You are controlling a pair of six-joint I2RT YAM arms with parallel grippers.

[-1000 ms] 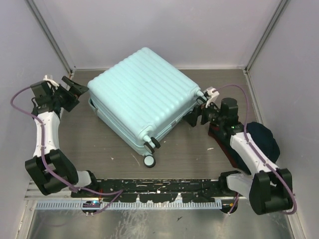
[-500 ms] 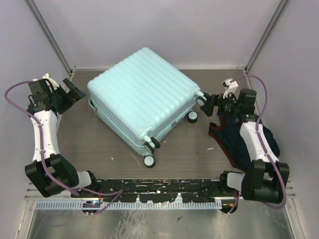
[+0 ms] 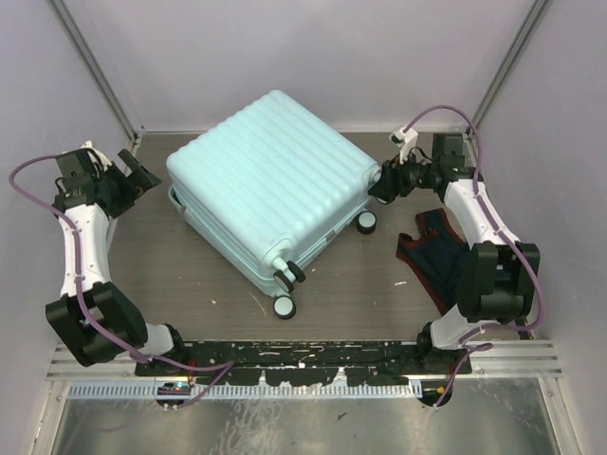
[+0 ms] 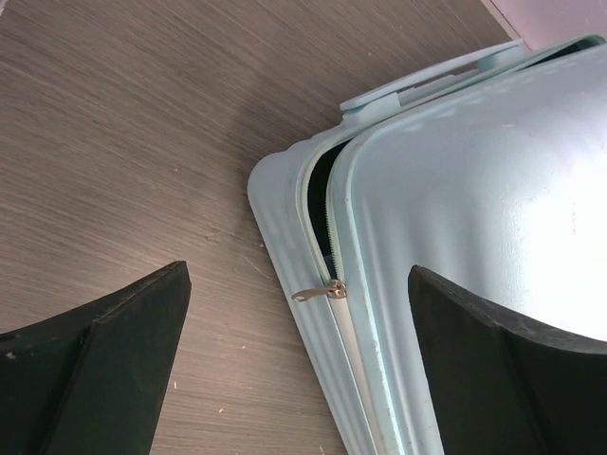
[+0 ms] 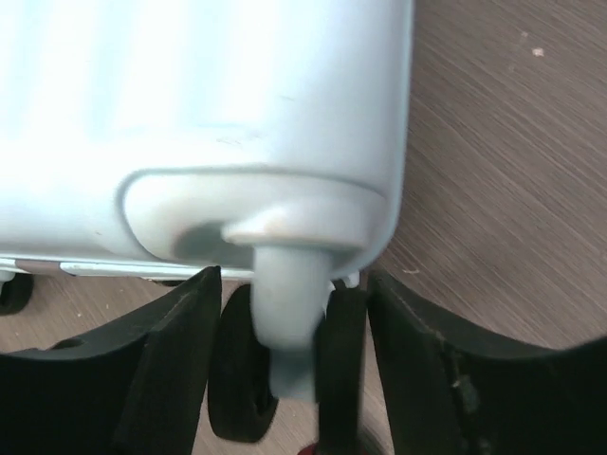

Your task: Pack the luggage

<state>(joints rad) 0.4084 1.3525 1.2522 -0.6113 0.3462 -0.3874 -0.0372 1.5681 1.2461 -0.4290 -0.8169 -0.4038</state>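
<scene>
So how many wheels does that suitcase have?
4 wheels: two at the suitcase's near corner, one under its right corner, one inside the right hand.

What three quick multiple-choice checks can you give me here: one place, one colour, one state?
1. The dark garment lies: A on top of the luggage; B on the table, right of it; C under it.
2. The luggage shell is: A pale mint-blue; B red; C black.
3. The left gripper is: A open, empty; B shut on the garment; C shut on the luggage.
Answers: B, it lies on bare wood beside the case. A, the shell looks mint-blue in every view. A, its jaws stand wide apart, touching nothing.
</scene>
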